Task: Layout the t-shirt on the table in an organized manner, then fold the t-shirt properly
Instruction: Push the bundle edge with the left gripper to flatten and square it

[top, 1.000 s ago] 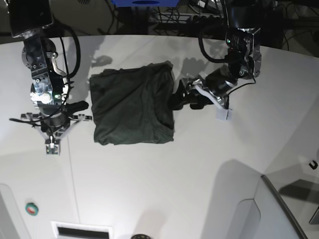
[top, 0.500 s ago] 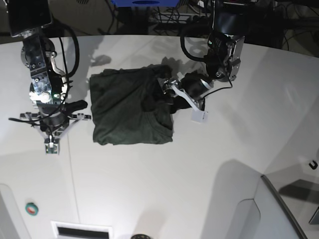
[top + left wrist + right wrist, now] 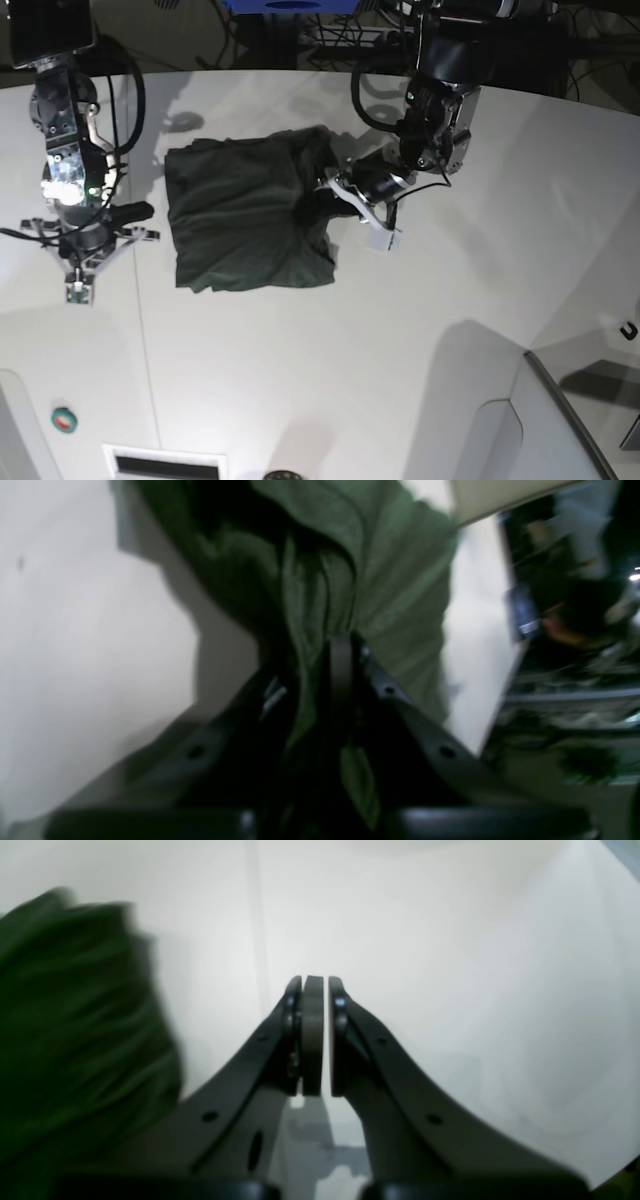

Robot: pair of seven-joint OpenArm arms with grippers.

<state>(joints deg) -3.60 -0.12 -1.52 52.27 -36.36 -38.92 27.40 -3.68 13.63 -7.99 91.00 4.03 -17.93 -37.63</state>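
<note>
The dark green t-shirt (image 3: 240,215) lies bunched in a rough square on the white table (image 3: 400,340). My left gripper (image 3: 328,196) has come in from the right and is shut on a fold of the t-shirt (image 3: 380,555) at its right edge; in the left wrist view the cloth runs down between the fingers (image 3: 340,660). My right gripper (image 3: 77,283) hangs over bare table left of the shirt. It is shut with nothing in it (image 3: 315,990), and the t-shirt (image 3: 75,1030) shows blurred to its left.
A thin seam line (image 3: 143,330) runs down the table near the right arm. A green and red button (image 3: 63,420) and a slot (image 3: 165,465) sit at the front left. A grey panel (image 3: 570,420) fills the front right corner. Cables lie behind the far edge.
The left gripper moved left into the shirt's right edge and shut on the cloth. The shirt slid a little to the left. The right arm shifted slightly left, still shut.
</note>
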